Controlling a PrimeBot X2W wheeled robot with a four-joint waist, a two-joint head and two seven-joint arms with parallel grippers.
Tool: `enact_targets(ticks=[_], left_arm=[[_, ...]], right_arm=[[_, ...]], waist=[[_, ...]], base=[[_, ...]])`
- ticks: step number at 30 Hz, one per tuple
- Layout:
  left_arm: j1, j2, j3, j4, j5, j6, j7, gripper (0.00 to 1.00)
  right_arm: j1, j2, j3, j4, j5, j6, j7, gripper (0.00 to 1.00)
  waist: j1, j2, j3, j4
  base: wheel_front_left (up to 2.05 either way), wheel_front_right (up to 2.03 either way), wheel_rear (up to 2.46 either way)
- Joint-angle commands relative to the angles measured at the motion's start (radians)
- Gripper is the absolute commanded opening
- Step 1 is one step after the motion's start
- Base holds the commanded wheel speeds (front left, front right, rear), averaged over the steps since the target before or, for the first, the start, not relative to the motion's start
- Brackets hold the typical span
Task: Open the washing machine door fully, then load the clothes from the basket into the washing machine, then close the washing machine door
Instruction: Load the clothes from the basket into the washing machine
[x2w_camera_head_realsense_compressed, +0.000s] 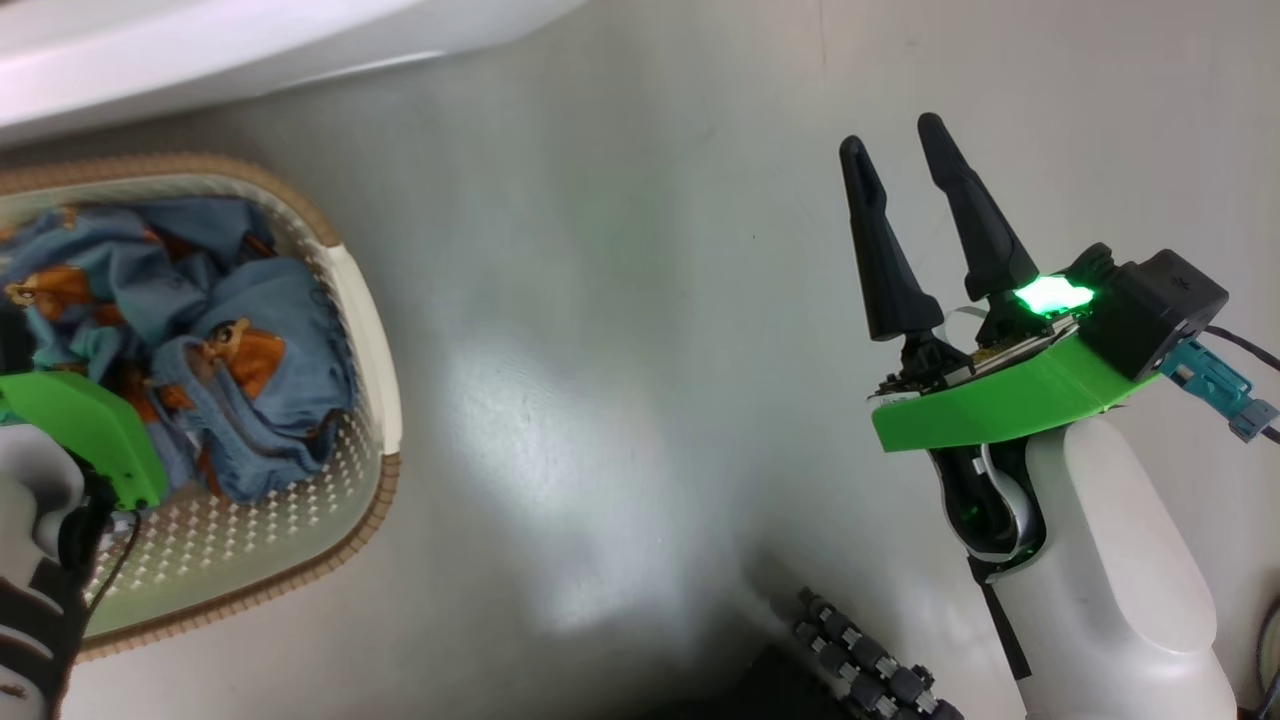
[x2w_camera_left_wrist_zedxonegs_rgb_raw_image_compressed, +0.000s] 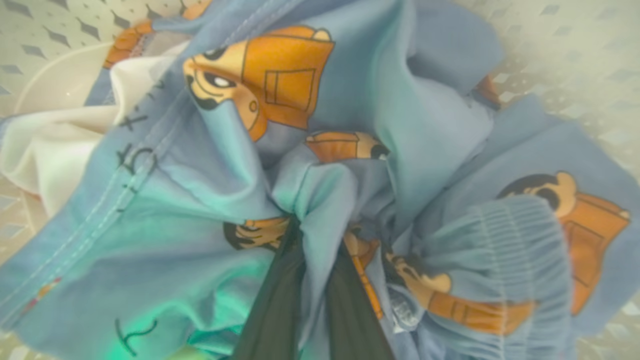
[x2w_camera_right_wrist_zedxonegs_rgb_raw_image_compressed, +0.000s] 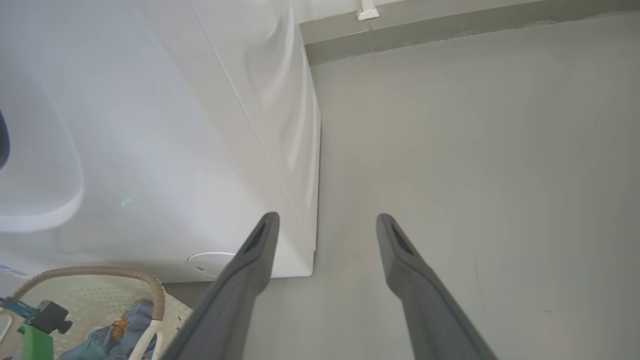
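Two dark fingers of the left tool (x2w_camera_left_wrist_zedxonegs_rgb_raw_image_compressed: 319, 239) rise from 6 o'clock of the left wrist view, pinched shut on a bunched fold of the light blue clothes with orange-brown cartoon patches (x2w_camera_left_wrist_zedxonegs_rgb_raw_image_compressed: 350, 125); their tips are buried in the fabric. A cream-white cloth piece (x2w_camera_left_wrist_zedxonegs_rgb_raw_image_compressed: 50, 150) peeks out at 9 o'clock, mostly covered. In the head view that tool is hidden behind its green wrist plate (x2w_camera_head_realsense_compressed: 90, 430) at 8 o'clock, over the cream-white perforated plastic basket with a brown rim (x2w_camera_head_realsense_compressed: 372, 330). The left edge cuts the basket off, so its long axis cannot be judged; its handled end faces 3 o'clock. It stands on the grey floor (x2w_camera_head_realsense_compressed: 620, 350) near the white washing machine (x2w_camera_head_realsense_compressed: 200, 50), a blurred edge at 11 o'clock. The right tool (x2w_camera_head_realsense_compressed: 893, 135) hangs over bare floor at 3 o'clock, well apart from the basket, fingers spread with nothing between them, pointing about 12 o'clock.
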Motion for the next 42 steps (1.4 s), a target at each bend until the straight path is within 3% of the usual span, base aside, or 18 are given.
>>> enact_targets(ticks=[1, 29, 42], left_arm=[[0.03, 0.029, 0.013, -0.01, -0.015, -0.001, -0.014, 0.0], [0.25, 0.017, -0.06, -0.268, -0.187, -0.001, -0.194, 0.0], [0.405, 0.005, 0.151, -0.511, -0.048, 0.002, -0.195, 0.0]], right_arm=[[0.019, 0.004, 0.015, -0.016, -0.008, 0.002, -0.005, 1.0], [0.102, 0.001, -0.029, 0.056, -0.066, 0.002, -0.005, 1.0], [0.171, -0.04, -0.042, 0.084, -0.054, 0.002, -0.005, 1.0]], waist=[[0.0, 0.0, -0.025, 0.014], [0.0, 0.0, -0.406, 0.152], [0.0, 0.0, -0.58, 0.21]], base=[[0.0, 0.0, 0.0], [0.0, 0.0, 0.0], [0.0, 0.0, 0.0]])
